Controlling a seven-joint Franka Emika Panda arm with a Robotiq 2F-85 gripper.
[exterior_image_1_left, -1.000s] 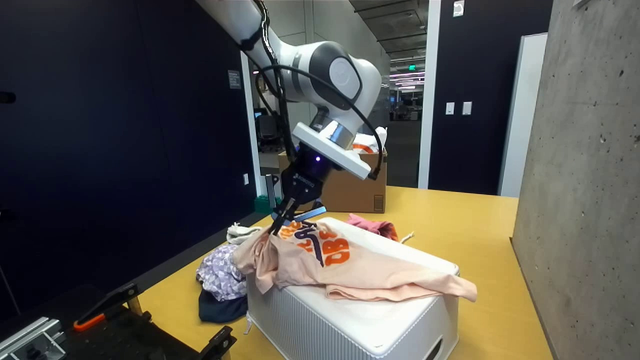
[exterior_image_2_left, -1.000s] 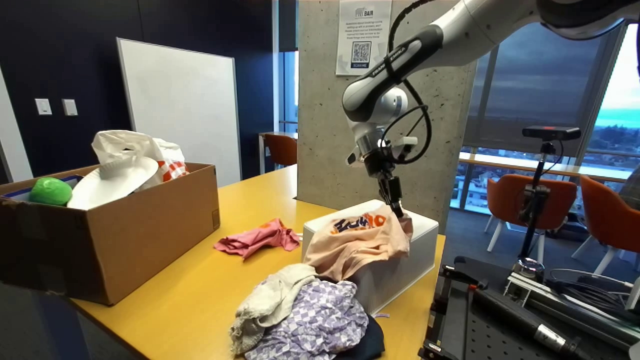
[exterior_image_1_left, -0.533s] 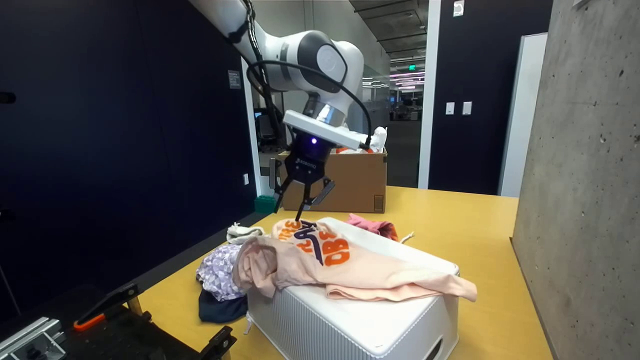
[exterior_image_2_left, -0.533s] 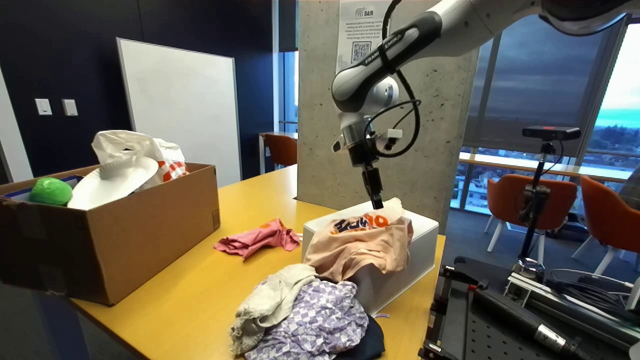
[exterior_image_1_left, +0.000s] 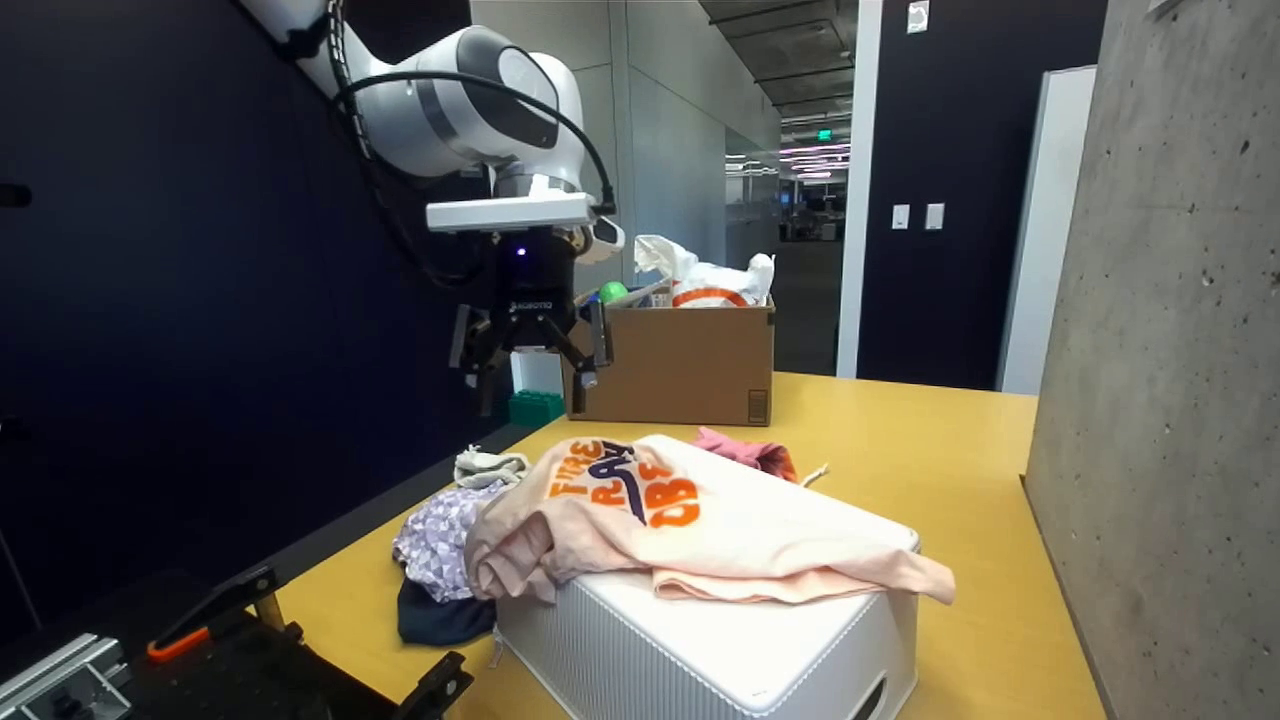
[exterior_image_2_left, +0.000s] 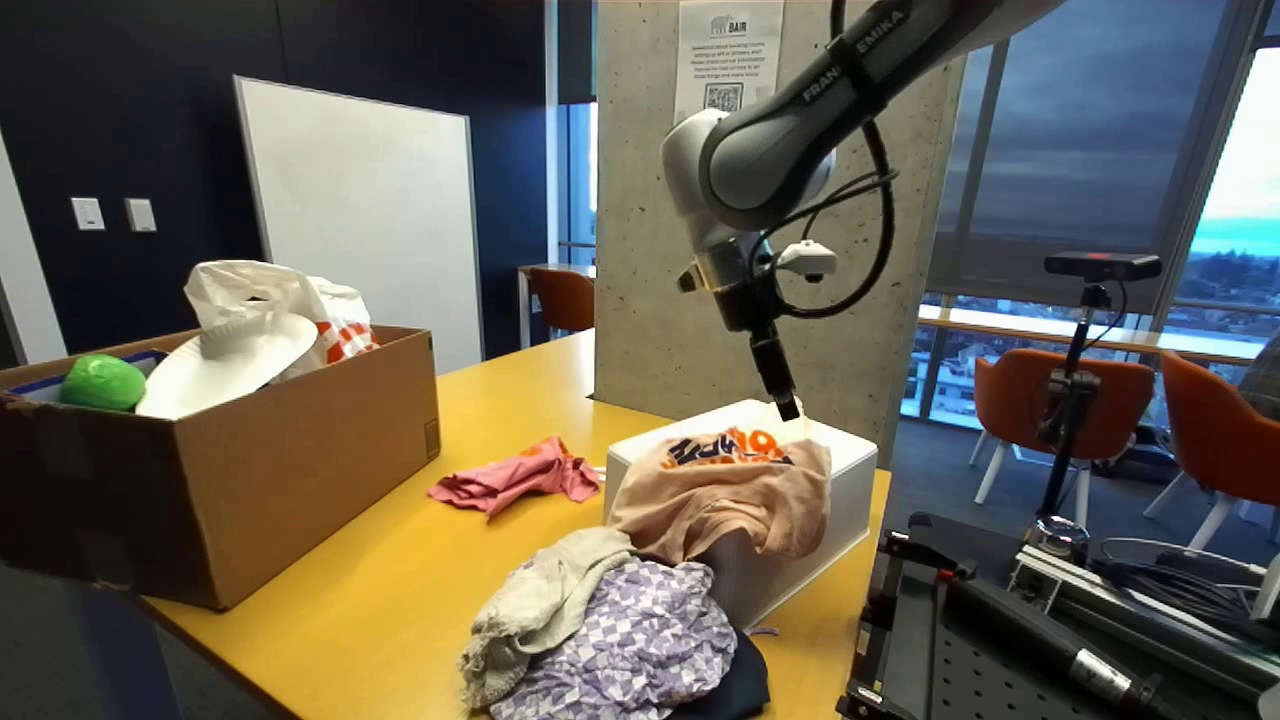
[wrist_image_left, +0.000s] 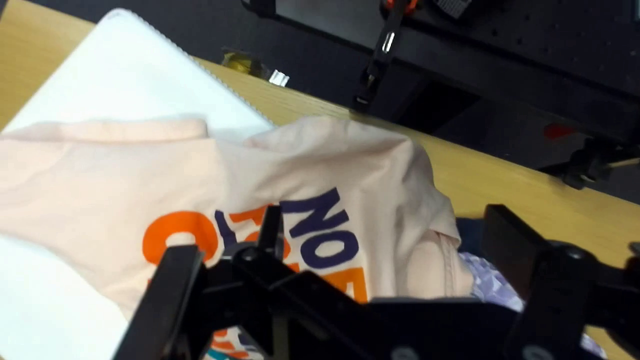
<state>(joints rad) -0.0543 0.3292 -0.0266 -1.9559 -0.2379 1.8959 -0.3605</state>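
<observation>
My gripper (exterior_image_1_left: 533, 394) hangs in the air with its jaws spread wide and nothing between them. Below lies a peach shirt (exterior_image_1_left: 740, 545) with orange and dark purple lettering, draped over an upturned white bin (exterior_image_1_left: 740, 645) with ribbed sides. In an exterior view the shirt (exterior_image_2_left: 720, 505) sags in folds over the bin's near end, and the gripper (exterior_image_2_left: 788, 408), seen edge-on, appears just above it. Looking down in the wrist view, the fingers frame part of the lettering and the bunched end of the shirt (wrist_image_left: 370, 160). Its lower part is hidden behind the gripper's body.
Beside the bin lie a purple checkered cloth (exterior_image_2_left: 630, 640), a cream cloth (exterior_image_2_left: 560, 585) and a navy cloth (exterior_image_1_left: 440, 615). A pink cloth (exterior_image_2_left: 520, 475) rests farther off. A filled cardboard box (exterior_image_1_left: 690, 370) stands on the yellow table (exterior_image_1_left: 860, 430). A concrete pillar (exterior_image_1_left: 1160, 330) borders it.
The gripper was shut on the shirt's end; it has opened, let go, and moved up and away, turning more upright. The released cloth has dropped and settled against the bin.
</observation>
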